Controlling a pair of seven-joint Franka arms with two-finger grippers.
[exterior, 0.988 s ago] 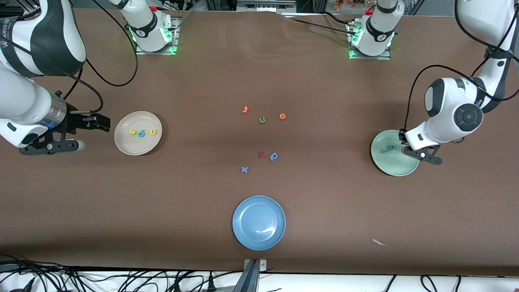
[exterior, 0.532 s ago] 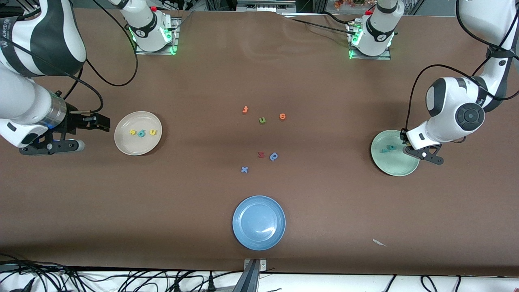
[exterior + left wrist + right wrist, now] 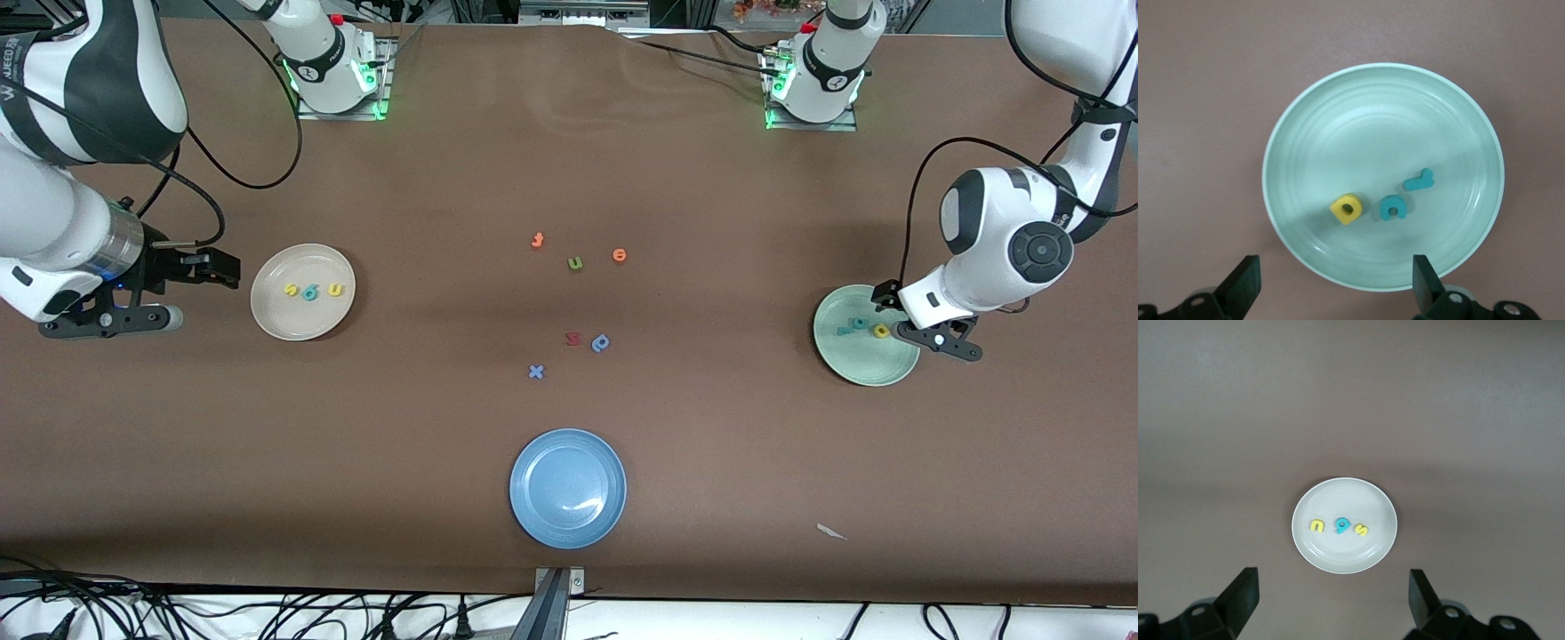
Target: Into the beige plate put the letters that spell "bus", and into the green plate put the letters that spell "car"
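Lifting straight up suited my spread-empty left gripper [image 3: 1331, 293] over the green plate [image 3: 1305, 120], yellow a [image 3: 1347, 209] lying free below my fingertips; right gripper [image 3: 1328, 603] waited, splayed.

Under the left end effector [image 3: 1331, 293], jaws wide apart and empty: the green plate [image 3: 867, 366] with three letters [image 3: 1390, 207] in it. Beside the waiting right end effector [image 3: 1331, 607], toward mid-bench: the beige plate [image 3: 302, 324], three letters [image 3: 309, 291] inside.
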